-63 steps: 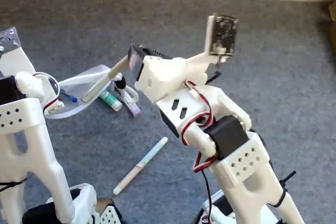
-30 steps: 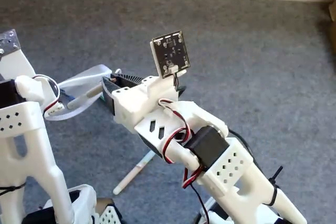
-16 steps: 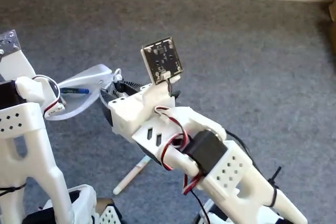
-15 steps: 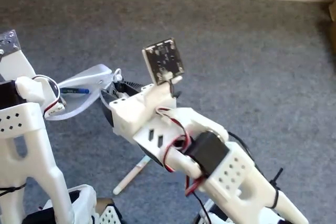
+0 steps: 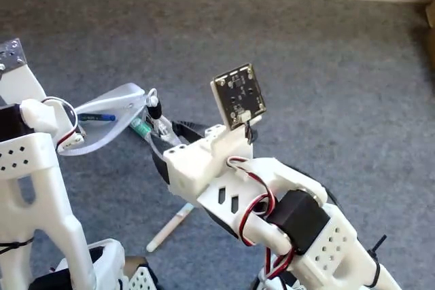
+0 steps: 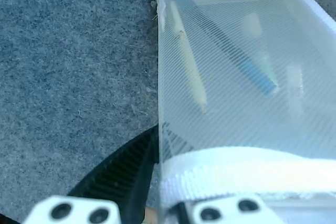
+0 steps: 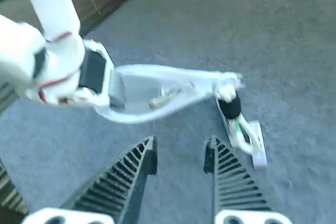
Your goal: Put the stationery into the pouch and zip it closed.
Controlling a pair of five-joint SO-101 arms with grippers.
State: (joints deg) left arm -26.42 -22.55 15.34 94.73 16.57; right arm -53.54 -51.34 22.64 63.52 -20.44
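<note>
over on the left, the left gripper (image 6: 157, 171) is clamped on one edge of the soft clear pouch (image 5: 112, 110), mouth sagging open. right gripper (image 7: 181, 156) hangs part open and empty. white pen (image 5: 173, 225) on the carpet (image 5: 340, 66) looks light and rolly, i'd pinch it mid-barrel.

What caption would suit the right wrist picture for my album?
Open right hand faces the open clear pouch above the grey carpet.

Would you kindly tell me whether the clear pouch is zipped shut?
Open: the clear plastic pouch gapes wide at its mouth, with a pale pen lying inside.
</note>
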